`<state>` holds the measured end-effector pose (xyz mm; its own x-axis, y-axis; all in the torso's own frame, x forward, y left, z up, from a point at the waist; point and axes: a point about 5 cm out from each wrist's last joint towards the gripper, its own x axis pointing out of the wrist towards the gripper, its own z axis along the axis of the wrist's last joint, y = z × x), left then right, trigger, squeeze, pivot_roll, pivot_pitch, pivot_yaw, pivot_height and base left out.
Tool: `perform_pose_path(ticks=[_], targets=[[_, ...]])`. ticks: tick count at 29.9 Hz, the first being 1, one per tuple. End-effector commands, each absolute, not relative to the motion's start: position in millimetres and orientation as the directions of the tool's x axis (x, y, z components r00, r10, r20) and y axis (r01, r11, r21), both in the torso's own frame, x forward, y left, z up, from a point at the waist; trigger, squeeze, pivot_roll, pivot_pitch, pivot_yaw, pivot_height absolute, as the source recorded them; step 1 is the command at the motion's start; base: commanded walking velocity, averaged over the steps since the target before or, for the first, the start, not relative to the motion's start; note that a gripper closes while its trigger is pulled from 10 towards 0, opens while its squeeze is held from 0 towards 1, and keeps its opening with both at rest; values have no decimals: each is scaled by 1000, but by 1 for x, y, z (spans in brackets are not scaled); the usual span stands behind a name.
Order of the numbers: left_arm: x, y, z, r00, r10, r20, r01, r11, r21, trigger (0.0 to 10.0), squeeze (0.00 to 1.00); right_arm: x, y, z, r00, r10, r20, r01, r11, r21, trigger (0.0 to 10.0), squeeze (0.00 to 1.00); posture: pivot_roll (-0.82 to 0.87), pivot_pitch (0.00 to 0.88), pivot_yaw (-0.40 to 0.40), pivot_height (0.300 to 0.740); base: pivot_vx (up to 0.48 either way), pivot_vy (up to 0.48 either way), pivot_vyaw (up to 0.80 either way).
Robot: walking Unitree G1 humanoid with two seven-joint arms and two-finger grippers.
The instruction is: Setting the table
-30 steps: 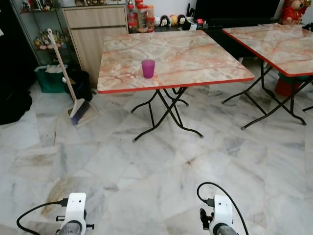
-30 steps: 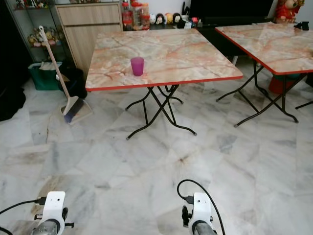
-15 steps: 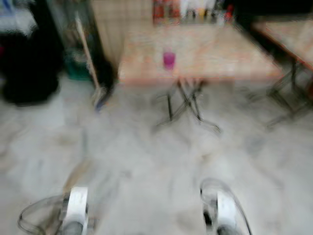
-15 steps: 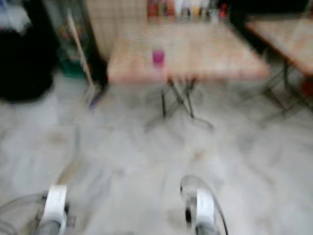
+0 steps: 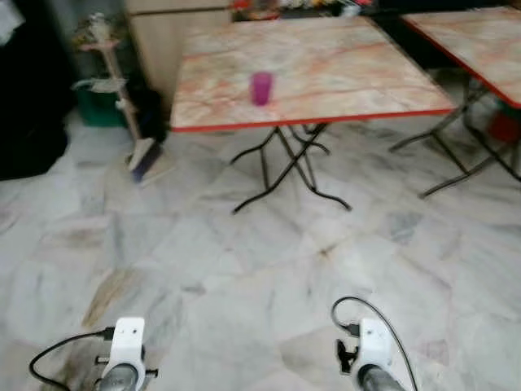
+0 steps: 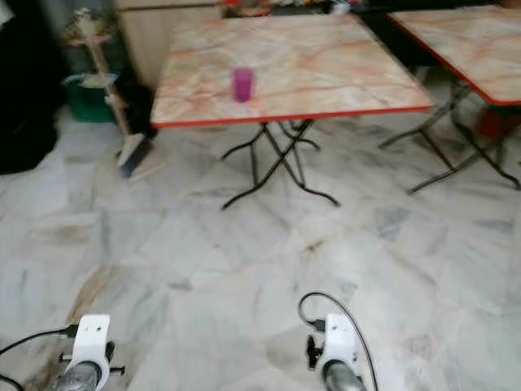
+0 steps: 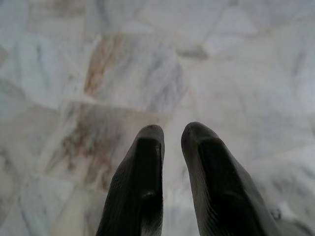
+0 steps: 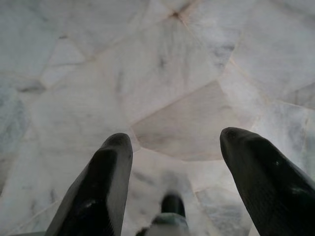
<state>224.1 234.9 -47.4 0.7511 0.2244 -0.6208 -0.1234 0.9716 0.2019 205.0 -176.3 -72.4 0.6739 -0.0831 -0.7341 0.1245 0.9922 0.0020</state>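
Observation:
A purple cup point(image 5: 261, 88) stands upright near the front left of a marble-patterned folding table point(image 5: 342, 77) with a red edge, some way ahead of me. Both arms hang low at the bottom of the eye views, over the marble floor. My left gripper point(image 7: 172, 135) points down at the floor tiles, its two black fingers nearly touching with nothing between them. My right gripper point(image 8: 176, 142) is open, fingers wide apart over bare floor, holding nothing.
A second matching table point(image 5: 476, 41) stands at the right. A broom point(image 5: 130, 122) leans by a wooden cabinet point(image 5: 159, 45) left of the first table, next to a green bin point(image 5: 98, 106). The table's black folding legs point(image 5: 285, 167) splay onto the floor.
The camera has moved: the view was blurred half a second ago and is still somewhat blurred, tilted lower, with the table and cup higher in the picture. Both arms still hang low.

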Motion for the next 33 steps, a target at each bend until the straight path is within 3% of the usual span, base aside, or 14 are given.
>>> perform_pose_path(ticks=[1,29,33], targets=[[214,233,-55,722,225,-654,-124,973,197,10000,0,201,-183,-74,662,-98,-743,128,992,-16,10000,0,64,114,9,740,270,0,0],[213,228,-57,716,224,-661,-133,974,185,10000,0,200,-187,-74,660,-98,-745,75,995,-64,10000,0,60,126,-10,740,277,0,47],[212,228,-57,715,223,-663,-131,974,186,10000,0,199,-187,-74,659,-101,-745,82,995,-62,10000,0,60,128,-8,740,298,0,508]])
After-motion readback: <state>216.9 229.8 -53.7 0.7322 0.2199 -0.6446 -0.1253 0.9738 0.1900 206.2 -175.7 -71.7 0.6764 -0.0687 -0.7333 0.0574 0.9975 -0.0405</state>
